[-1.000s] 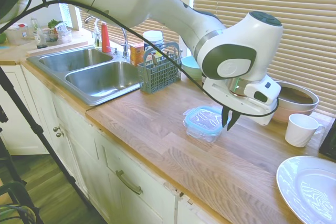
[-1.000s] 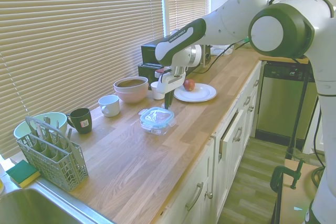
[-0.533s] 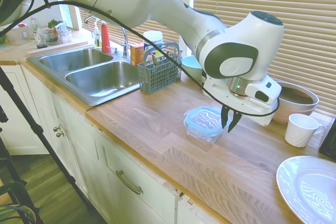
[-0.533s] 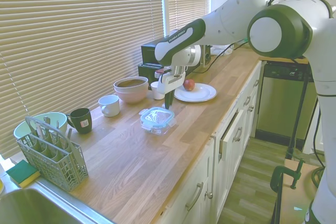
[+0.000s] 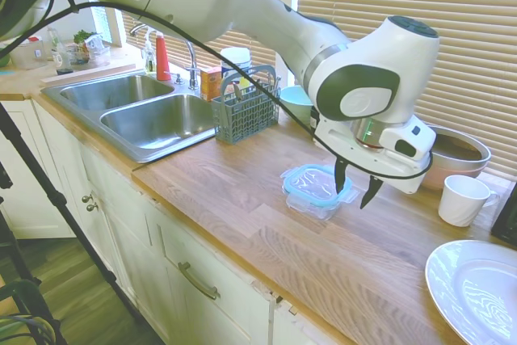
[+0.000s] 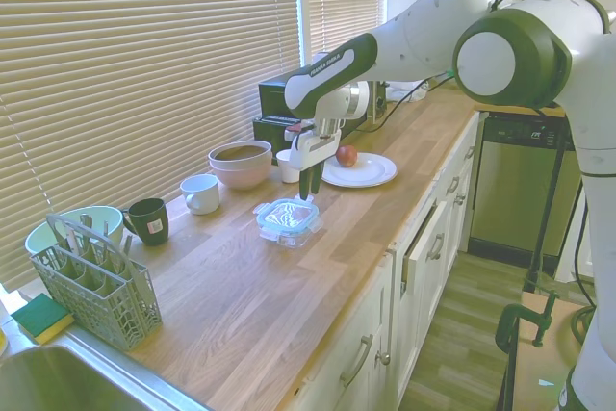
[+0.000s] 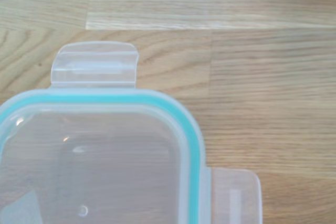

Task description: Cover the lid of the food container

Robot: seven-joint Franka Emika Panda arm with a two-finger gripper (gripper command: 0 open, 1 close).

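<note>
Wooden countertop (image 5: 242,191) at frame centre carries the food container (image 5: 311,202) with the lid (image 5: 315,183) resting on top, so the gripper (image 5: 353,189) hangs beside it, fingers spread and empty, apparently having let go.

Clear lid (image 5: 312,183) — teal-blue rim — on a light wood-grain counter (image 5: 266,224).
</note>
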